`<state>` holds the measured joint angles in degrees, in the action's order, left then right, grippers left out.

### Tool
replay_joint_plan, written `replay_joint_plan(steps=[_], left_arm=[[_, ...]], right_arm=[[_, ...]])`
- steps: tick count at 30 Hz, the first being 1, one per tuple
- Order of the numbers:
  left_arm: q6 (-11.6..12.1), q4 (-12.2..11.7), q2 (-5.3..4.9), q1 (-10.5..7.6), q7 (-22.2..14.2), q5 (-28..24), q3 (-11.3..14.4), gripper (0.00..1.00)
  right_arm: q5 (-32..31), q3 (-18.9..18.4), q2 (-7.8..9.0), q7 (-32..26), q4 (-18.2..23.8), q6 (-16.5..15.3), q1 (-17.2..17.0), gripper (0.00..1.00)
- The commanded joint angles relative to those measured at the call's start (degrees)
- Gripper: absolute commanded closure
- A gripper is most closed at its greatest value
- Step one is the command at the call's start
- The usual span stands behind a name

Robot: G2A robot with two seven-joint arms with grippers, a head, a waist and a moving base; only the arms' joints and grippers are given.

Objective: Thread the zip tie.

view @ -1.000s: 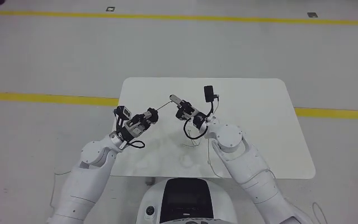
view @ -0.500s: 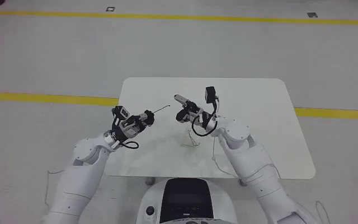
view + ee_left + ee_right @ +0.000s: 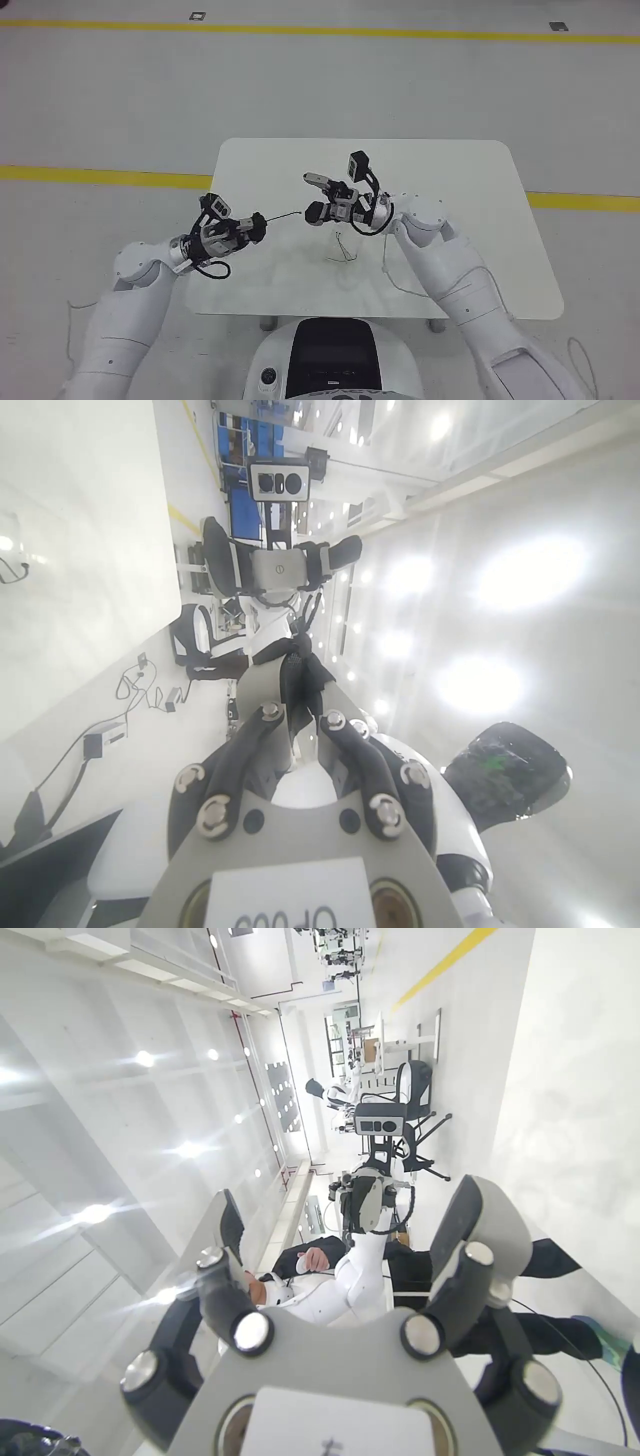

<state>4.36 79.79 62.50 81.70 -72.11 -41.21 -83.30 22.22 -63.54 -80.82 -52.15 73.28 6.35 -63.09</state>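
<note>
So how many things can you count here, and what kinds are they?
2 hands: left hand, right hand
1 zip tie, held in the left hand
1 table
1 thin loop, lying on the table
Total: 5

The bench (image 3: 470, 200) is a smooth white slab with a faint sheen, and the zip tie (image 3: 285, 216) looks like a thin strand of matt black plastic. The left end effector (image 3: 302, 660) and right end effector (image 3: 350, 1200) both have matt grey metal plates, black links and shiny metal pins.
</note>
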Motion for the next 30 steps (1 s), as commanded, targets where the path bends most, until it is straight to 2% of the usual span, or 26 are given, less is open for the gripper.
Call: replay_joint_plan(steps=[1,3,5,11,14,20,23,26,30], left_arm=[[-0.04,0.27,0.03,0.04,0.58,0.08,0.21,1.0],[-1.7,0.86,0.07,0.29,0.47,-1.14,1.12,1.0],[-2.3,0.51,-0.08,0.38,-0.23,-2.0,0.81,1.0],[-4.15,-1.46,-1.0,0.3,-4.55,-2.49,-1.2,1.0],[-4.69,-1.9,-1.28,0.12,-7.48,-2.7,-0.99,1.0],[-4.26,-1.43,-1.44,0.13,-7.53,-1.75,-0.55,1.0],[-4.03,-0.86,-1.43,0.38,-5.25,-1.64,-0.18,1.0],[-4.03,-0.99,-1.64,0.59,-5.13,-1.66,-0.41,1.0],[-3.98,-1.01,-1.92,0.86,-4.94,-2.1,-0.74,1.0]], right_arm=[[0.01,0.0,0.0,-0.01,-0.01,0.0,0.0,0.0],[1.62,-0.09,-0.04,0.14,-0.11,0.14,-0.6,0.0],[2.94,-0.33,0.06,-1.0,-0.93,0.42,-0.69,0.0],[9.59,0.1,0.03,-9.43,-5.28,1.58,1.08,0.0],[10.9,0.3,-0.03,-11.03,-6.35,1.0,1.58,0.0],[10.9,0.3,-0.03,-11.03,-6.35,1.0,1.58,0.0],[11.08,0.31,0.01,-8.59,-5.56,0.68,0.52,0.0],[11.04,0.36,0.16,-8.1,-4.82,0.41,0.07,0.0],[10.88,-0.02,0.5,-8.68,-3.5,-1.19,-0.44,0.0]])
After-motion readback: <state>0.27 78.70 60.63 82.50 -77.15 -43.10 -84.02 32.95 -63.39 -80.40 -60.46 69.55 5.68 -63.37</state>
